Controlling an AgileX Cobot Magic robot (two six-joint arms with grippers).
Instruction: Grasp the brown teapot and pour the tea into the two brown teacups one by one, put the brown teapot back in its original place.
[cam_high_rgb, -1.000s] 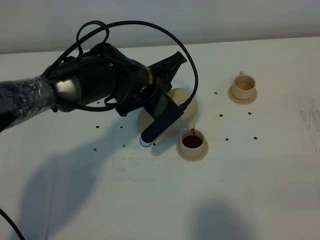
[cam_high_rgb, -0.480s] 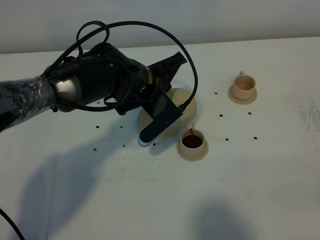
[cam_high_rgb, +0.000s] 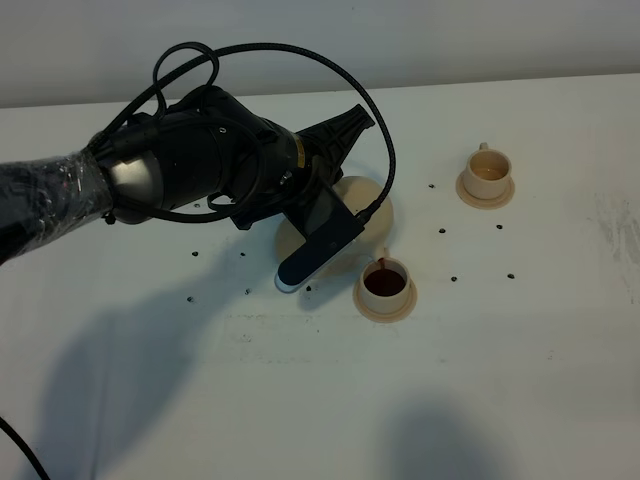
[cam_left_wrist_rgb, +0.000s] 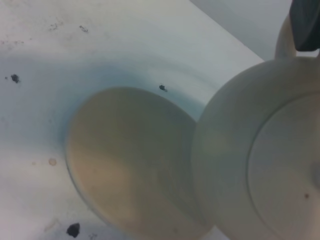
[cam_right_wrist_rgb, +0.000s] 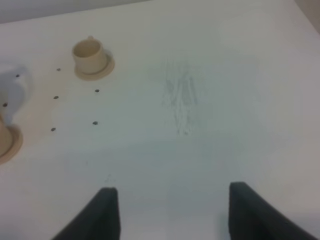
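My left gripper (cam_high_rgb: 332, 195) is shut on the loop handle (cam_left_wrist_rgb: 282, 42) of the brown teapot (cam_left_wrist_rgb: 260, 150) and holds it tilted above the table; one dark finger (cam_left_wrist_rgb: 305, 22) shows at the handle. In the exterior view the arm hides most of the teapot (cam_high_rgb: 366, 200). A thin dark stream runs from it into the near teacup (cam_high_rgb: 385, 284), which holds dark tea on its saucer (cam_high_rgb: 385, 310). The far teacup (cam_high_rgb: 487, 172) stands on its saucer at the right and also shows in the right wrist view (cam_right_wrist_rgb: 89, 52). The round tray (cam_left_wrist_rgb: 125, 160) lies bare below the pot. My right gripper (cam_right_wrist_rgb: 175, 215) is open and empty.
The white table (cam_high_rgb: 480, 380) has small dark holes (cam_high_rgb: 453, 279) around the cups. A scuffed patch (cam_right_wrist_rgb: 181, 97) marks its right side. The left arm's black cable (cam_high_rgb: 300, 50) loops above the tray. The near saucer's rim (cam_right_wrist_rgb: 11, 142) shows in the right wrist view.
The left arm has barely shifted. The teapot stays tilted over the near teacup, with tea still running into it.
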